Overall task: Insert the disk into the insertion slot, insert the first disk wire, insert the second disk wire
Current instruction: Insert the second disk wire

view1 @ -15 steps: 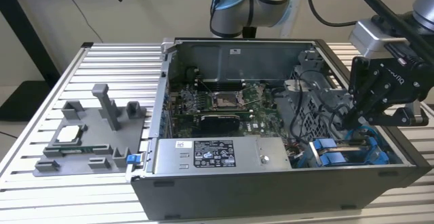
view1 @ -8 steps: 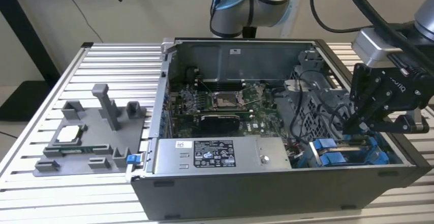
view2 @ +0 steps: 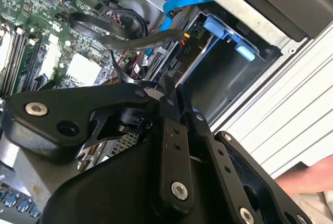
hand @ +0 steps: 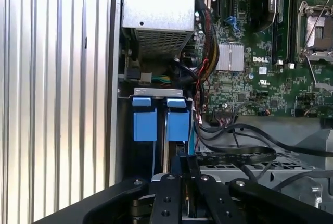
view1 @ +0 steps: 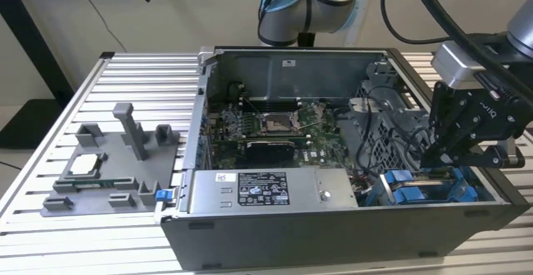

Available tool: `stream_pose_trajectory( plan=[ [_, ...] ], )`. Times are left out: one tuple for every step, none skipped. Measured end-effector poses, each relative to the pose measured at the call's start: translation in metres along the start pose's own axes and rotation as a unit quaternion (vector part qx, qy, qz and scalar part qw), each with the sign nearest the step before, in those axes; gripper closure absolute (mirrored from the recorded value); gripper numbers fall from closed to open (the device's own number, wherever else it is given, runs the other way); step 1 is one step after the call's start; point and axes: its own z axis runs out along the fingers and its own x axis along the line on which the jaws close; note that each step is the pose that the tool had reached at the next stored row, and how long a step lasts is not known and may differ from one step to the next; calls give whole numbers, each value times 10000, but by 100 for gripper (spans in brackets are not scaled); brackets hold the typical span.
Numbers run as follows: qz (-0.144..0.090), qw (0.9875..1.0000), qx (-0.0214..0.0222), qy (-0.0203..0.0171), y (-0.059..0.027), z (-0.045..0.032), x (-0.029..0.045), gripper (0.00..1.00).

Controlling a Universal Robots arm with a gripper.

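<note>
1. Exterior view first: your gripper (view1: 436, 160) hangs over the corner of the open computer case (view1: 333, 237) at the exterior view's right, just above the blue carriers.
2. Look at the second wrist view: the fingers (view2: 171, 130) are drawn together to a narrow tip. Treat the gripper as closed. You cannot tell whether anything thin is pinched between them.
3. The disk (view2: 190, 44) appears to sit already inside the insertion slot (view2: 208, 86), with its dark connector end facing the case's right end in the exterior view. In the first wrist view its blue carrier front seems to be the one nearer the board, with the second carrier front (hand: 144, 122) just beside it.
4. A black cable (view2: 135, 39) reaches right up to the disk's connector end, and a blue flat cable (view2: 182, 2) arcs just above it. Whether either is fully seated is not clear.
5. Expect the disk to be dense, rigid and sensitive to knocks. If you must handle it, take it by the plastic carrier frame, not by the label face or the connector edge.
6. Expect the wires to be limp and springy, so they will likely twist away if gripped on the cord. Hold them at the stiff plug body, squared to the socket.
7. Note a person's hand (view2: 312, 174) at the table (view2: 281, 114) edge beyond the case.
</note>
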Motion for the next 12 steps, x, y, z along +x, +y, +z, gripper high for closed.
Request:
stream_pose_trajectory(
  plan=[
    [0,10000,0,0,0,6,1,100],
    [0,10000,0,0,0,6,1,100],
    [0,10000,0,0,0,7,1,100],
    [0,10000,0,-1,-1,9,1,100],
    [0,10000,0,-1,-1,12,1,100],
    [0,10000,0,-1,-1,12,1,100],
    [0,10000,-1,0,-1,12,1,100],
    [0,10000,-1,0,0,12,1,100],
    [0,10000,-1,0,-1,14,2,100],
    [0,10000,-1,-1,-1,21,2,100],
    [0,10000,-1,-1,-2,29,3,100],
    [0,10000,-2,-1,-3,39,4,100]
  ],
)
